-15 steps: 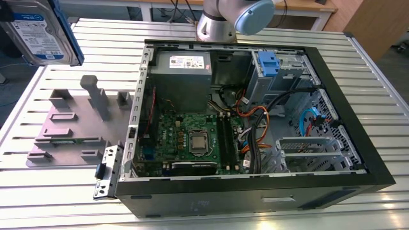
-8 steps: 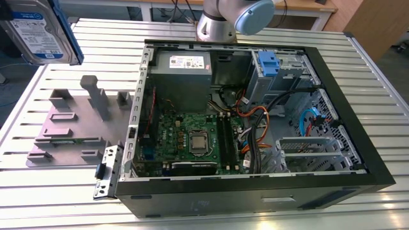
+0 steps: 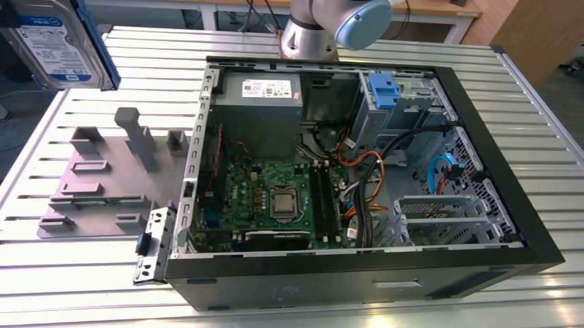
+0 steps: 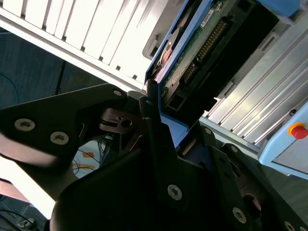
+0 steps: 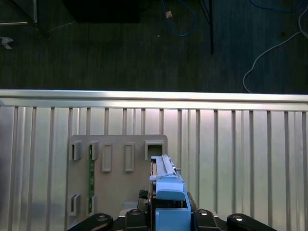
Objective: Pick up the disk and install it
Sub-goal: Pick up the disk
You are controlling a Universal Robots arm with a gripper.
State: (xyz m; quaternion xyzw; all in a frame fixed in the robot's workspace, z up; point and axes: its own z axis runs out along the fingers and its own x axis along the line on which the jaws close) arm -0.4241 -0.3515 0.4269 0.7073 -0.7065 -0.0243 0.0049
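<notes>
In the exterior view, a computer case (image 3: 319,280) lies open on a ribbed metal table (image 3: 529,89). Inside it are a grey power supply (image 3: 260,109) at the far end, a green motherboard (image 3: 273,198) in the middle, and a bundle of cables (image 3: 365,178) running toward the drive bay (image 3: 406,113), which carries a blue latch (image 3: 383,89). A grey fixture plate (image 3: 100,184) with upright posts lies beside the case, toward the table edge at the exterior view's left. The disk (image 3: 50,44) is raised clear of the surface, label showing, over the table's far corner on that side. The arm (image 3: 338,24) stands at the far edge.

In the second wrist view, the gripper (image 4: 178,115) is clamped on the disk's blue carrier, one thin black finger (image 4: 150,115) pressed against its edge. The disk's green circuit board faces the camera.

In the first wrist view, the disk is edge-on between the black linkages, above the fixture plate near the table's edge. One of the plate's slots holds a narrow green strip (image 5: 90,168).
</notes>
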